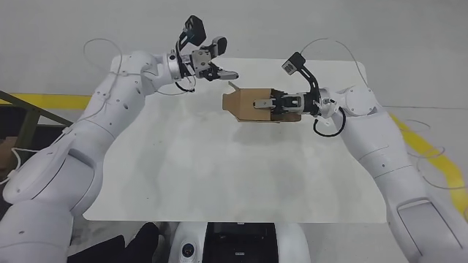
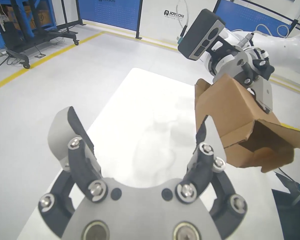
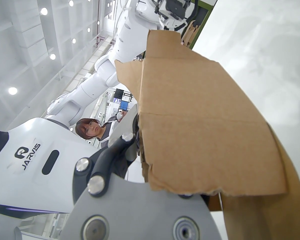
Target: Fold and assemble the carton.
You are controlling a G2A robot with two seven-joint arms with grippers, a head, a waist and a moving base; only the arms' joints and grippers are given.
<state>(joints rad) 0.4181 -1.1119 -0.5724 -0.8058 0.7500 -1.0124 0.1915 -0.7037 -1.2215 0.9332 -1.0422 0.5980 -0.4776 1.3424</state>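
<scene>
White counter (image 1: 219,175) under my arms; past it lie grey floor (image 2: 65,76), yellow lines (image 2: 40,61) and blue panel barriers (image 2: 110,1). Over the counter's far middle the brown carton (image 1: 245,102) hangs half-formed, flaps loose, seemingly lifted off the surface. My right tool (image 1: 257,104) clamps one carton wall. My left tool (image 2: 137,118) stands wide and empty nearby, not touching.

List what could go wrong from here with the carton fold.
1. Only the right gripper holds the carton, by one wall. A push from the open left gripper may twist it or make it slip.
2. The end flaps stand loose and unfolded. The left fingers may catch an edge and crease the wrong panel.
</scene>
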